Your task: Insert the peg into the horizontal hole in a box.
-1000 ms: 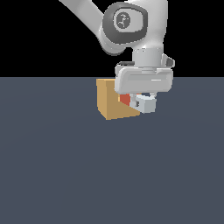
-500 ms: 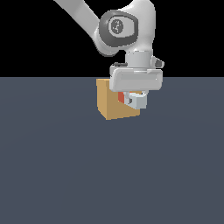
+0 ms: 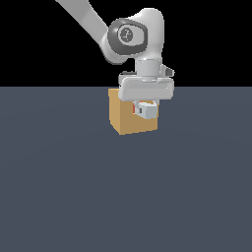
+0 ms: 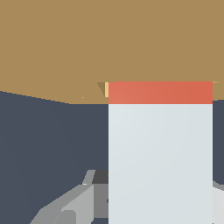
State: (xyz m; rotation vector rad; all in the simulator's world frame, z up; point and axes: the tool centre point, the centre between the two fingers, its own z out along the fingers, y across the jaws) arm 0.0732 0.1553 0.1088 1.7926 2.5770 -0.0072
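The tan box stands on the dark floor. My gripper is right in front of its face on the exterior view's right, shut on the peg; only the peg's white near end and a sliver of orange show there. In the wrist view the pale peg runs forward to its orange-red end, which meets the box face. A thin lighter strip of the hole shows beside the orange end. Grey fingers flank the peg.
The dark grey-blue floor spreads around the box. My arm's wrist and links hang above the box, reaching in from the exterior view's upper left.
The gripper with the peg has moved toward the exterior view's left, closer against the box face. Less of the orange end shows now.
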